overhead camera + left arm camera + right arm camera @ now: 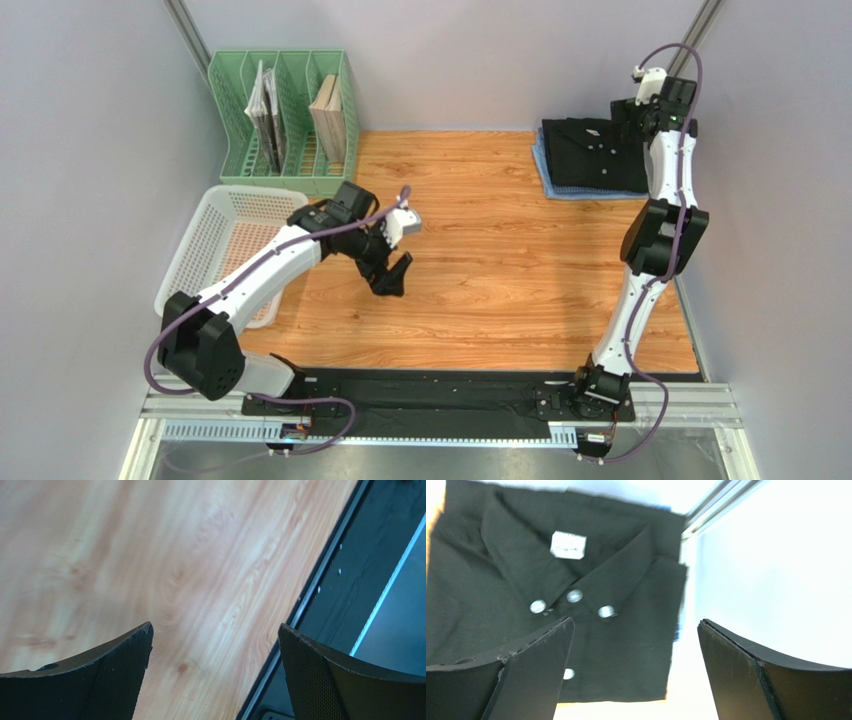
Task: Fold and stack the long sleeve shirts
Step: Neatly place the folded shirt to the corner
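Stack looks done: black shirt [590,152] folded atop blue shirt [545,178]. Right gripper [636,621] and left gripper [215,625] jaws both open, empty; I'd lift clear next.

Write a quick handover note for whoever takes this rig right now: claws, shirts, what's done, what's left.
Left claw: open, empty, over bare table.
Right claw: open, empty, above the black shirt.
Shirts: the black one is folded and lies on the folded blue shirt, far right corner.
Done: both look folded and stacked.
Left: probably only backing both claws away; check that the stack's edges line up.
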